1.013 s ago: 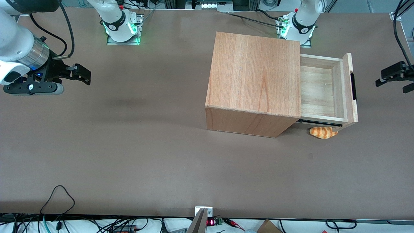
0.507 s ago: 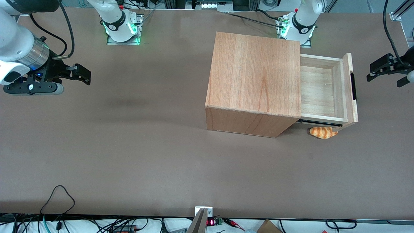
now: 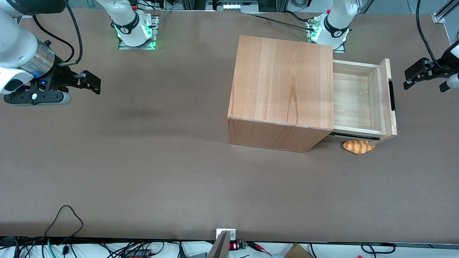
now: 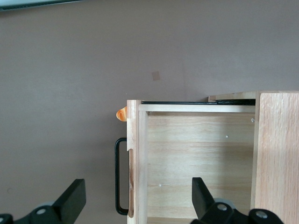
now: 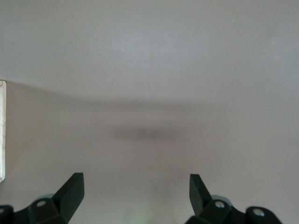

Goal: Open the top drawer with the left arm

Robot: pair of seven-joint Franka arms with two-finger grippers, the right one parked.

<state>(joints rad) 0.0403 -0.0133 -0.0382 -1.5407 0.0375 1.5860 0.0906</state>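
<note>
Near one top drawer, one tool

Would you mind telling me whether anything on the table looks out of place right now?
Only the croissant: it lies on the table under the pulled-out top drawer, beside the cabinet. The open gripper hangs clear of the handle.

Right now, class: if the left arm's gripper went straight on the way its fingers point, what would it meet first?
Judging by the wrist view, the open gripper points down over the top drawer, its fingers straddling the front panel and black bar handle. It would probably meet that panel first; height above it is unclear.
</note>
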